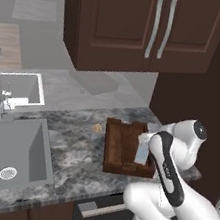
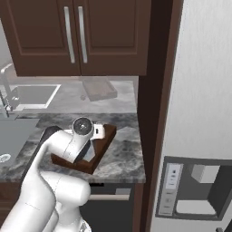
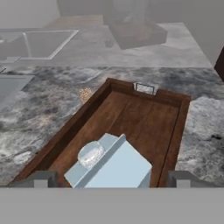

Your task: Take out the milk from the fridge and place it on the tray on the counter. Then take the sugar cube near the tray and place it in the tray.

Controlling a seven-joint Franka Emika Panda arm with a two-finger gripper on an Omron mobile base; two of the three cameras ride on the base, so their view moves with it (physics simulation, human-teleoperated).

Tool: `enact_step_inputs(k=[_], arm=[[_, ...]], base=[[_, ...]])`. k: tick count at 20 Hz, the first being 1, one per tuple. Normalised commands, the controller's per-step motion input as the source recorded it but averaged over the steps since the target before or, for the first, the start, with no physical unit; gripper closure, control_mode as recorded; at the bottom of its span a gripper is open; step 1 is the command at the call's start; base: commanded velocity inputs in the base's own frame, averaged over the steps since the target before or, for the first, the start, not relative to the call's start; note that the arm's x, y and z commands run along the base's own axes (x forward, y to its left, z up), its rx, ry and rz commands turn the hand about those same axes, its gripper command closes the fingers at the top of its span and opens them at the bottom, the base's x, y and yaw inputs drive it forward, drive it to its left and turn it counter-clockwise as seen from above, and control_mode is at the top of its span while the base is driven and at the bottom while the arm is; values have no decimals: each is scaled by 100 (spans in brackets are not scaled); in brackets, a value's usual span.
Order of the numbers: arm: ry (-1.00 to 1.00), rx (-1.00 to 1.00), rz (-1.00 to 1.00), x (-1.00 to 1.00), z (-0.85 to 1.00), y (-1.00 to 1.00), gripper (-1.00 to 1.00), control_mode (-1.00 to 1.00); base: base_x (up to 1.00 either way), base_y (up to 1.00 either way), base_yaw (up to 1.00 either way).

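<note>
My jaws stand released either side of the milk carton in the wooden tray; I should lift straight up, avoiding tipping it

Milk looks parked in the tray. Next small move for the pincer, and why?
Probably lift straight up off the milk carton. It stands inside the wooden tray, and the pincer fingers sit wide on either side of it, apparently released. The sugar cube lies on the counter beside the tray, next to fetch.

No readable text, labels, brands or numbers anywhere
</note>
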Motion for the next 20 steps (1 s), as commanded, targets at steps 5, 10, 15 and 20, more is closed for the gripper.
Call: enact_step_inputs(k=[5, 10, 15, 20], arm=[[-15, 5, 0, -72, 3, 10, -100, -100], [-10, 0, 0, -59, 39, 30, -100, -100], [-4, 0, -7, -71, 50, 19, -100, -100], [0, 0, -8, -87, 5, 44, -100, -100]], base=[[0, 0, 0], [0, 0, 0], [0, 0, 0], [0, 0, 0]])
